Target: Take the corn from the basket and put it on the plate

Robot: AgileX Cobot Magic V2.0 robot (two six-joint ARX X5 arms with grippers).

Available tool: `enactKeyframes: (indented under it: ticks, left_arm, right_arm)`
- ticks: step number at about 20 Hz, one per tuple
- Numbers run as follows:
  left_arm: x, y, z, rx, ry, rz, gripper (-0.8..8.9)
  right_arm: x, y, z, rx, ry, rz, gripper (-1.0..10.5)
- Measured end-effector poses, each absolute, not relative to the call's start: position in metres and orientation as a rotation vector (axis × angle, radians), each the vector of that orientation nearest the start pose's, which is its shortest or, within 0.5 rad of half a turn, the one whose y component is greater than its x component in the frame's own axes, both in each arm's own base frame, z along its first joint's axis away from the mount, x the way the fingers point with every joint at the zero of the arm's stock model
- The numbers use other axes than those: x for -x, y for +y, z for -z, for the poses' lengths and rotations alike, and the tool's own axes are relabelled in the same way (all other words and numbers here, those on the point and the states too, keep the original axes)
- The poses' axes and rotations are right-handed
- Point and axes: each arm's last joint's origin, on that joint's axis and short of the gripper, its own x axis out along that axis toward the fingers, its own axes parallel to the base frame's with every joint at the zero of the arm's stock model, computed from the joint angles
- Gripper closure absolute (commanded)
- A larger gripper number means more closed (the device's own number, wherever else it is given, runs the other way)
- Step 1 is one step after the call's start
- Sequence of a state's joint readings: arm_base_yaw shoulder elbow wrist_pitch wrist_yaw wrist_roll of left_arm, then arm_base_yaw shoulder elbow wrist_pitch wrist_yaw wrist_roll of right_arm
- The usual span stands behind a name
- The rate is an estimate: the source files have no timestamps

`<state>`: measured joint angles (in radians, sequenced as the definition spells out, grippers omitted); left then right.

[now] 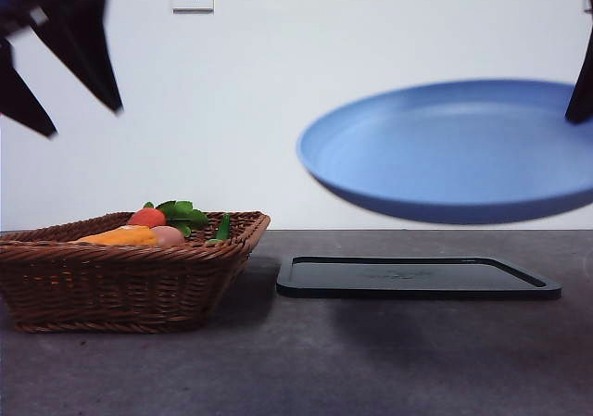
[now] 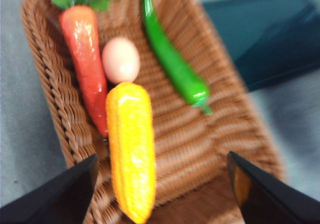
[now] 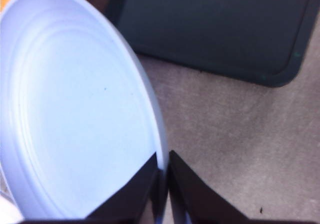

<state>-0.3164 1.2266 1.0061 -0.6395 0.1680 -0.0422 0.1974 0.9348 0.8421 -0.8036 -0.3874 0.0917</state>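
Both grippers work: the left gripper (image 2: 160, 184) hangs open above the corn (image 2: 131, 149) in the basket (image 2: 55, 99), the right gripper (image 3: 164, 176) pinches the plate (image 3: 75, 109) rim aloft.

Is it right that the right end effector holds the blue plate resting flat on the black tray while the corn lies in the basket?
Not quite. The plate is held tilted in the air above the black tray, not resting on it, as the front view shows. The right end effector does grip its rim, and the corn lies in the basket.

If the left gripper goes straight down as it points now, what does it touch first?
Probably the corn, lying in the basket between the open left gripper jaws; depth is unclear.
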Motion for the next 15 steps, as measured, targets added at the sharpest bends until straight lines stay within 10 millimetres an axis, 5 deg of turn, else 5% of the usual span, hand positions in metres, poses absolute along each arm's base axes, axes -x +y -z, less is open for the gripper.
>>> enactKeyframes:
  ticks: [6,15]
  left_arm:
    - [-0.282,-0.109,-0.246,-0.138,1.024,0.379,4.02]
    - [-0.305,-0.121,-0.205,-0.201,1.122,0.356,4.11]
  right_arm:
    - [-0.153,0.042,-0.288,-0.168,0.873,-0.51,9.5]
    - [-0.153,0.042,-0.288,-0.168,0.875,-0.509,9.5]
